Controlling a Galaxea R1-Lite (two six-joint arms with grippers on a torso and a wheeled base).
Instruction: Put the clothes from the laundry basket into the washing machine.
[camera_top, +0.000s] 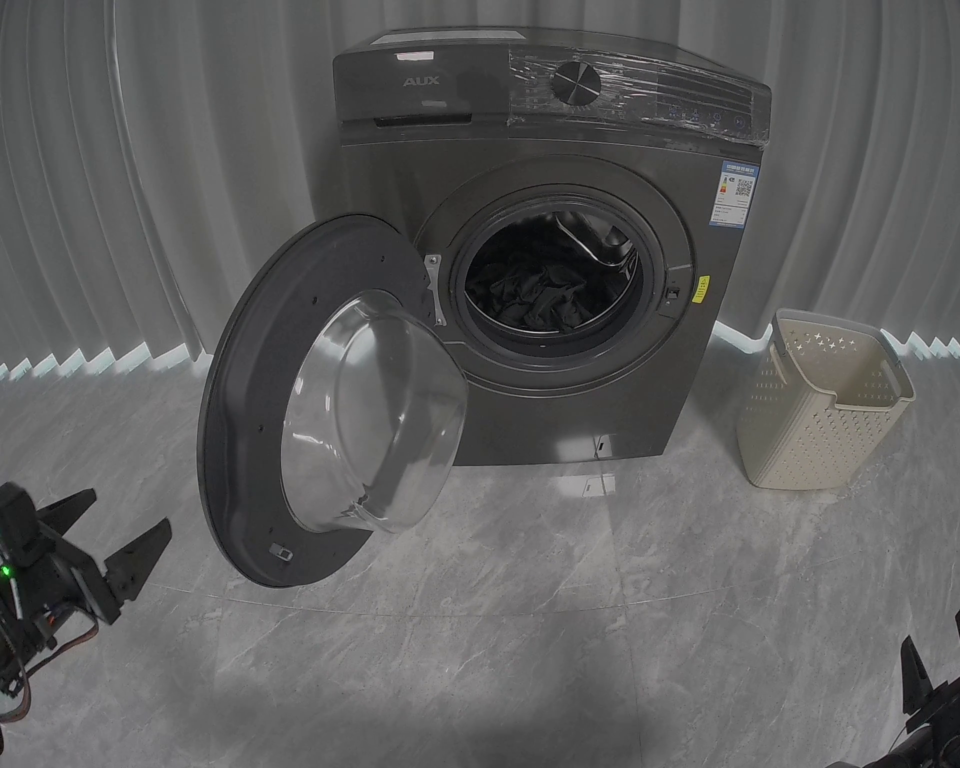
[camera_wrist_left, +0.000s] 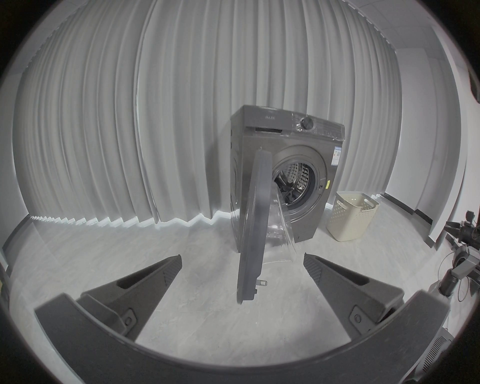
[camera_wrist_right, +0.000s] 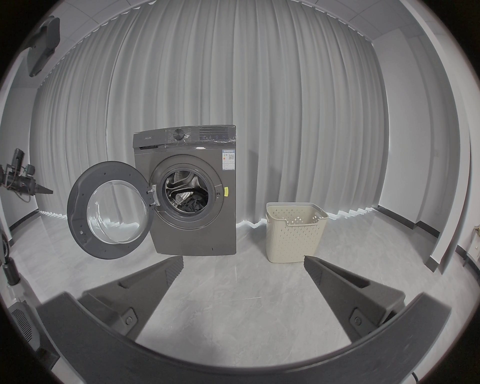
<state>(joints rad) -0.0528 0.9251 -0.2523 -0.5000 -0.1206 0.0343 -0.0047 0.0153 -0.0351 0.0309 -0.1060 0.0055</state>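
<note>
Inside the washing machine (camera_top: 540, 250) drum lay the clothes (camera_top: 535, 285), the laundry basket (camera_top: 825, 410) beside it apparently empty; your left gripper (camera_top: 128, 508) and right gripper (camera_wrist_right: 243, 258) gaped wide, holding nothing; loading looked done, leaving you 1 move: swinging the door (camera_top: 330, 400) shut.

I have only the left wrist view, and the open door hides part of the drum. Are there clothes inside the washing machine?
Observer: Yes. The head view shows dark clothes lying in the drum of the washing machine.
Operator: Is something left in the laundry basket?
Observer: The head view looks into the laundry basket: the inner walls that show are bare; its bottom is hidden.
Operator: Is the right gripper open?
Observer: Yes. In its wrist view the right gripper is open and holds nothing.
</note>
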